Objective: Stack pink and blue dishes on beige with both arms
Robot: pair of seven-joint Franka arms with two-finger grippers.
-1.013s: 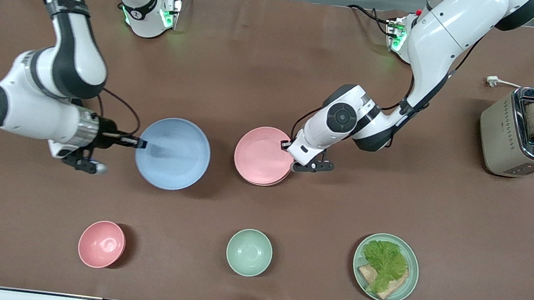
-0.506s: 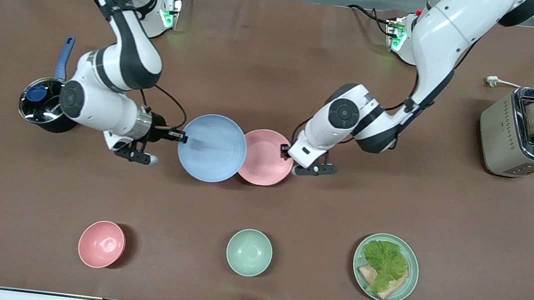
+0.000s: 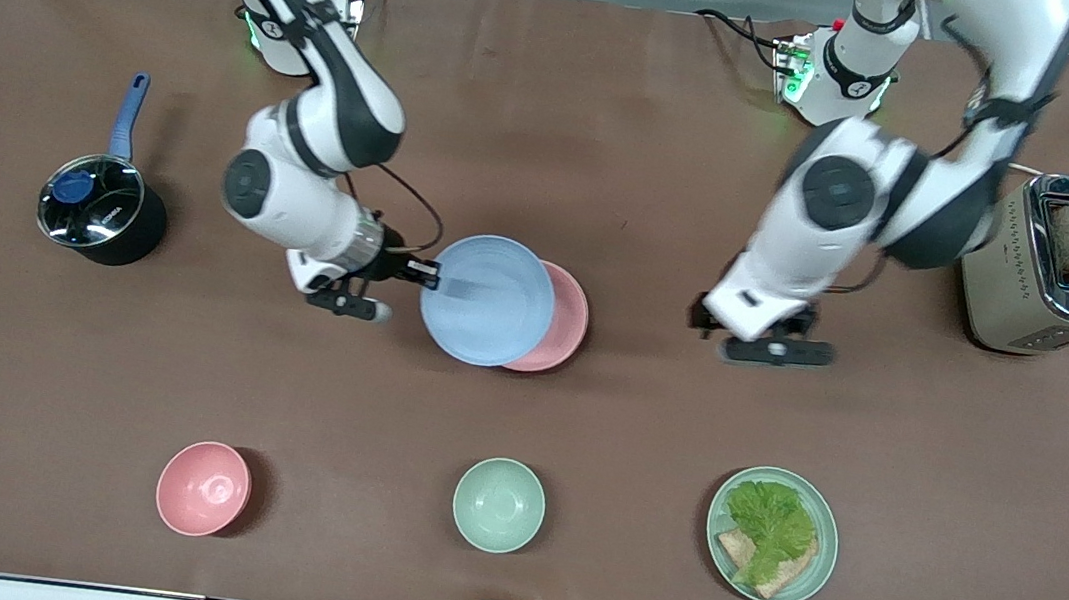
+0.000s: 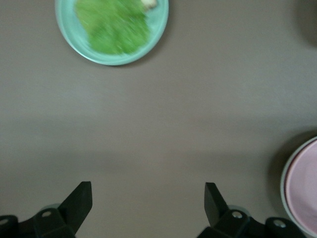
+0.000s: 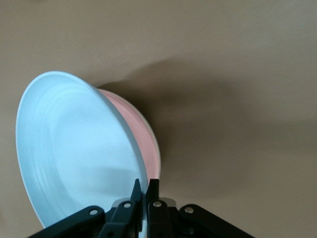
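Over the round matte pink plate [image 3: 564, 322], the right gripper [image 3: 424, 273] is pinching the ringed blue plate [image 3: 486, 300] by its rim; the left gripper [image 4: 148, 198], fingers wide apart and empty, is hovering beside it, apparently over bare table.

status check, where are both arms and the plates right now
Right end effector shut on blue plate rim, over pink plate. Left end effector open, empty, over bare table. Beige plate barely visible. Nothing blocking.

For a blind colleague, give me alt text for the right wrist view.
The right gripper pinches the rim of a pastel blue round matte plate, held tilted over a pastel pink round plate on the brown table.
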